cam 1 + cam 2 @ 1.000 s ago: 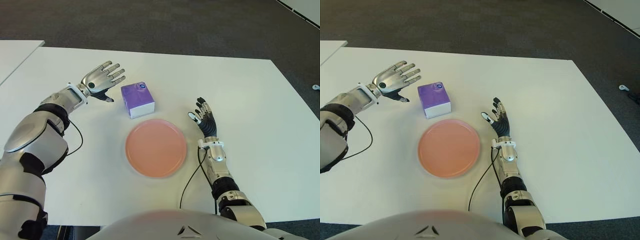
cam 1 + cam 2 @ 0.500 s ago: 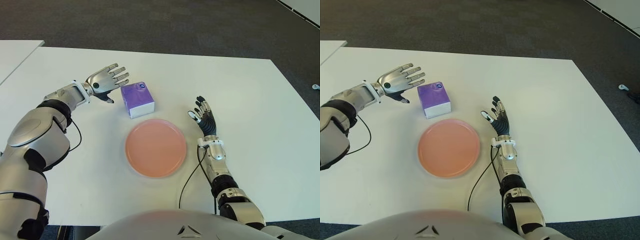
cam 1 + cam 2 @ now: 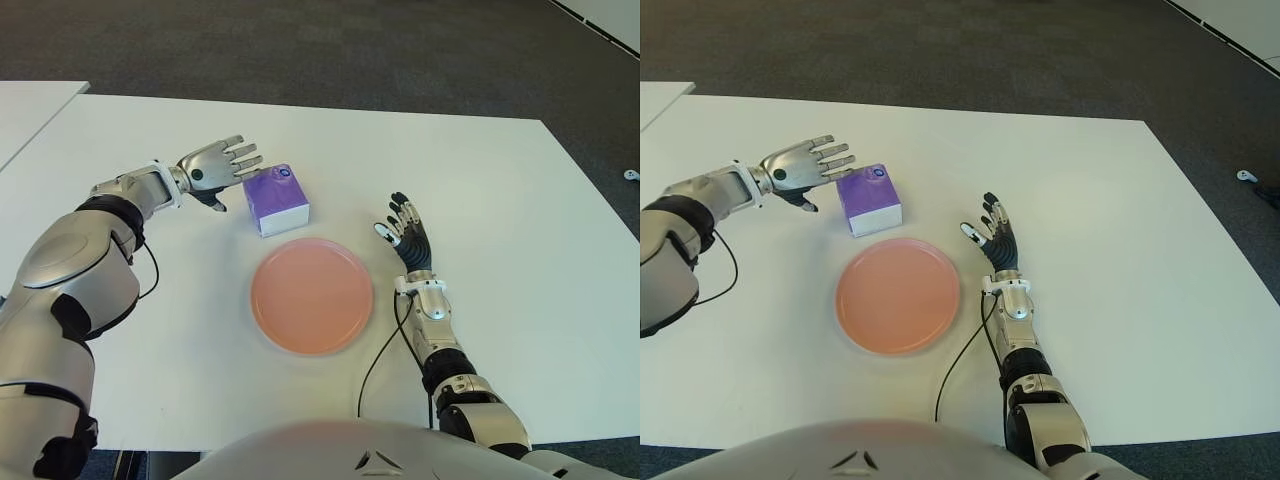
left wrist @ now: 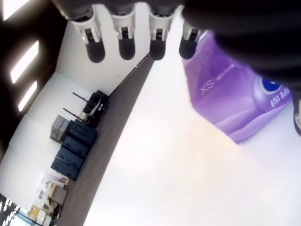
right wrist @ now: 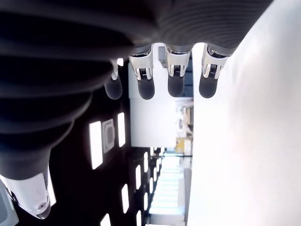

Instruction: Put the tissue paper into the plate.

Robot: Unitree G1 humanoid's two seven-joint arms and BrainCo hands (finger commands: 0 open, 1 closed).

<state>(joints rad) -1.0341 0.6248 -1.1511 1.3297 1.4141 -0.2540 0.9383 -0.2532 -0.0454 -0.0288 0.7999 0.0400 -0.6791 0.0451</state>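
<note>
The left robot hand, fingers spread and empty, should straddle the tissue paper squarely before closing, then lift toward the plate.

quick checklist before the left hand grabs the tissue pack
1. Left hand open, holding nothing: ok, fingers spread.
2. Left hand lined up with the tissue pack: ok, it shows right at the pack's left side, fingertips over its far edge; contact: cannot tell.
3. Pack upright on the table, apart from the plate: ok.
4. Plate bare and ready to receive: ok, nothing in it.
5. Right hand out of the way: ok, open, to the right of the plate.
6. Pack not yet gripped: ok, no fingers closed round it in the left wrist view.
</note>
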